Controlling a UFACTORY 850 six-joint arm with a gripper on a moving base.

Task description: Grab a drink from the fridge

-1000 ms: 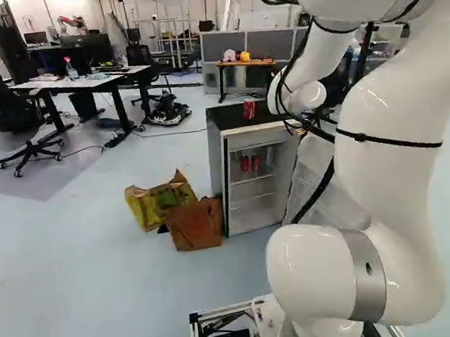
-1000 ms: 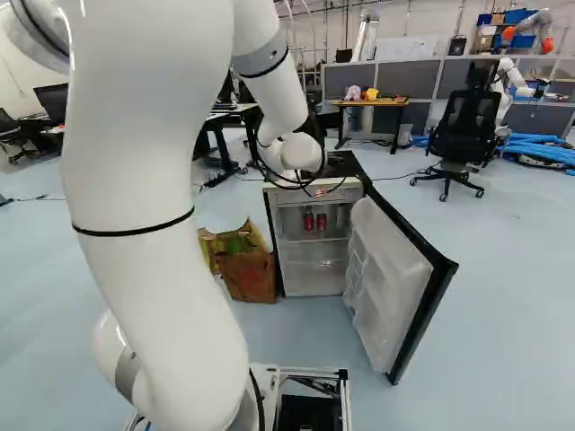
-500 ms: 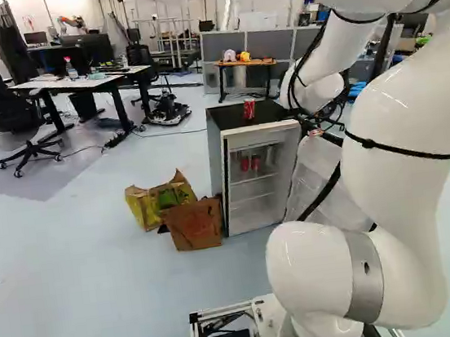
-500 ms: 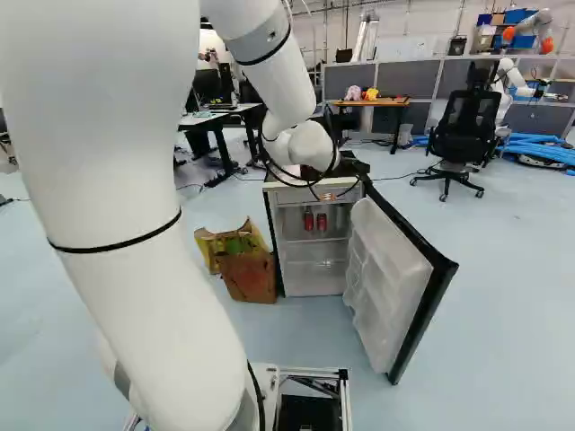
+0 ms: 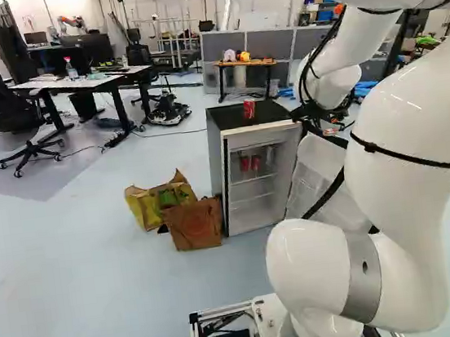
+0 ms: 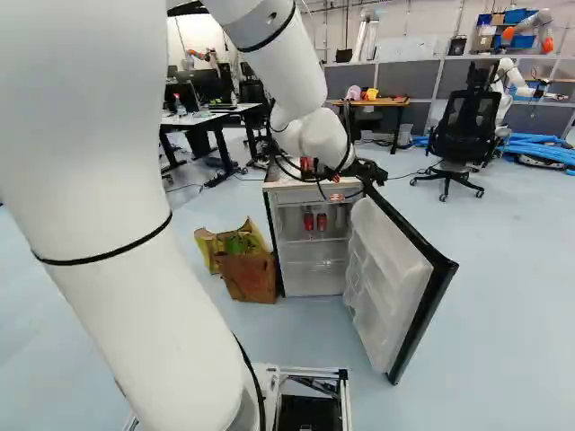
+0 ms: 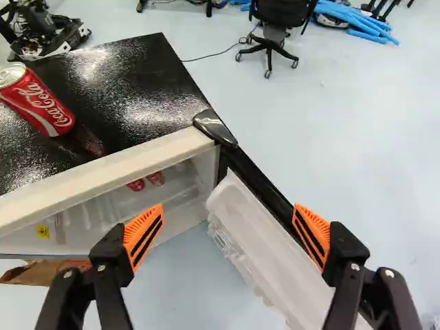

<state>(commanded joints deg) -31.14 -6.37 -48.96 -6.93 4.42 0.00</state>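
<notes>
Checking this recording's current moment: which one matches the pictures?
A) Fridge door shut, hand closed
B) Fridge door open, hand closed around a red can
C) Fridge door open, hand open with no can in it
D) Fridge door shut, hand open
C: the fridge door is swung wide, and the hand's two fingers stand well apart with no can between them.

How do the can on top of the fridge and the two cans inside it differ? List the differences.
The top can stands alone on the fridge's black top; the inside cans stand side by side within the open fridge.
In the wrist view, the top can shows its silver lid, while the inside cans are partly hidden by the fridge's front edge.
All three are red and upright.
</notes>
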